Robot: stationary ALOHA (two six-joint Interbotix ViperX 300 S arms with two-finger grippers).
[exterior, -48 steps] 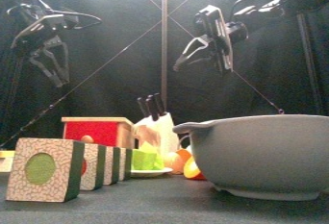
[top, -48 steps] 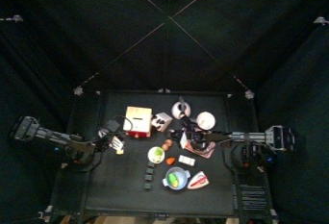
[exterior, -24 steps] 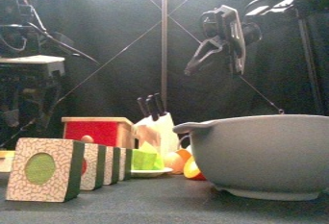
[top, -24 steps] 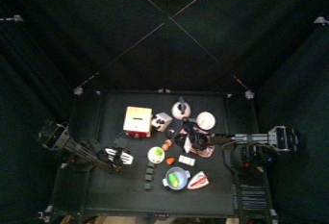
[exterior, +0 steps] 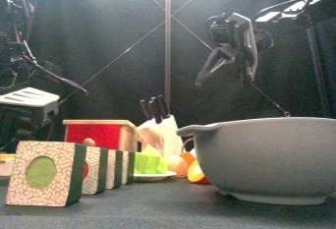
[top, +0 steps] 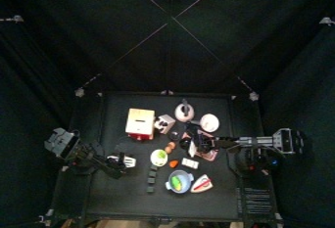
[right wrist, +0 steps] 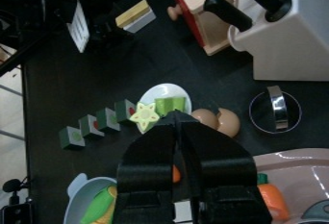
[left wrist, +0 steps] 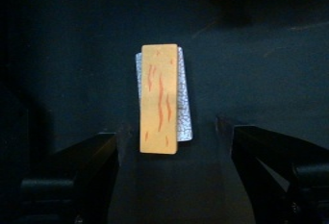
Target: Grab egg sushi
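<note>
Change: since a second ago the left arm (exterior: 29,100) has swung down from high at the left to low beside the table; from above, its gripper has drawn back toward the front-left part of the table. The right gripper (exterior: 226,74) has barely shifted.
Top view: the left gripper (top: 124,160) sits in the front-left area of the small black table (top: 92,188), nearer the front than the red box with a pale wooden lid (top: 139,122). A pale speck at its tip may be the sushi; too small to be sure. The right gripper hangs over the right half of the clutter.
Front view: the large grey bowl (exterior: 262,159) fills the right foreground, and a row of cream blocks with green round faces (exterior: 46,174) the left. Behind them stand the red box and the white knife block with black handles (exterior: 160,127). The right gripper hangs high, well clear of everything. The sushi is partly visible at the left edge, behind the block row.
Left wrist view: the egg sushi, a yellow-orange slab on white rice (left wrist: 162,98), lies flat on the table just ahead of the spread jaws and in line with the gap between them. Nothing is gripped. An edge of the red box shows beyond it.
Right wrist view: the jaws are pressed together and hold nothing. Below them are a green star on a small white plate (right wrist: 144,115), two brown eggs (right wrist: 218,121) and the block row.
</note>
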